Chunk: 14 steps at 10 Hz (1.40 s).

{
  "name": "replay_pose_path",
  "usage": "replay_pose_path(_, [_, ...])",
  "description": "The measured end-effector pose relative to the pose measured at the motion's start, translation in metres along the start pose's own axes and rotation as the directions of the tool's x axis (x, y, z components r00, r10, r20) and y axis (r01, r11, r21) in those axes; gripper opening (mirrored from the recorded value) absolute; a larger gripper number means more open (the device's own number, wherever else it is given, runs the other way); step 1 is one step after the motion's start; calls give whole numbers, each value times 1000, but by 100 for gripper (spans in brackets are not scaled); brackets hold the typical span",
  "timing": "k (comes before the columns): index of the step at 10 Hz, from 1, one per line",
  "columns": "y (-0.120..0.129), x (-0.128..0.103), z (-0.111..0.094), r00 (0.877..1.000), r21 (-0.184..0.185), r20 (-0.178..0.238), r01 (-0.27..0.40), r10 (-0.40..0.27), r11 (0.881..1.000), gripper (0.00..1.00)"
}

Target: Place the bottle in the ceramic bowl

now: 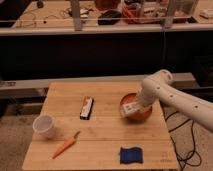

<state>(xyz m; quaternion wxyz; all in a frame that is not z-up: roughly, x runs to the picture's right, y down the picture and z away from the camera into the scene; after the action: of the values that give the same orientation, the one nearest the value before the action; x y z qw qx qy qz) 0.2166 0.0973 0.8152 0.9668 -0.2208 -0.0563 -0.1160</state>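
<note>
The orange-brown ceramic bowl (127, 97) sits near the right edge of the wooden table (107, 132). My white arm reaches down from the right, and the gripper (135, 106) is at its end, right over the bowl. The bottle (128, 109), white with an orange-red band, lies tilted at the gripper's tip, over the bowl's near-left side. The arm hides much of the bowl's inside and the spot where gripper and bottle meet. I cannot tell whether the bottle rests on the bowl.
A white cup (44, 126) stands at the table's left. An orange carrot (65, 146) lies in front of it. A dark flat bar (87, 107) lies mid-table, a blue cloth (130, 154) near the front edge. Cables trail on the floor at right.
</note>
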Motion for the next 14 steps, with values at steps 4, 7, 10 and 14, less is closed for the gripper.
replay_pose_path(4, [1, 0, 2, 1000, -12, 0, -9, 9, 1000, 27])
replay_pose_path(7, [1, 0, 3, 1000, -23, -1, -19, 19, 1000, 27])
replay_pose_path(10, [2, 2, 4, 1000, -36, -2, -30, 30, 999, 27])
replay_pose_path(14, [5, 4, 4, 999, -50, 4, -45, 45, 998, 30])
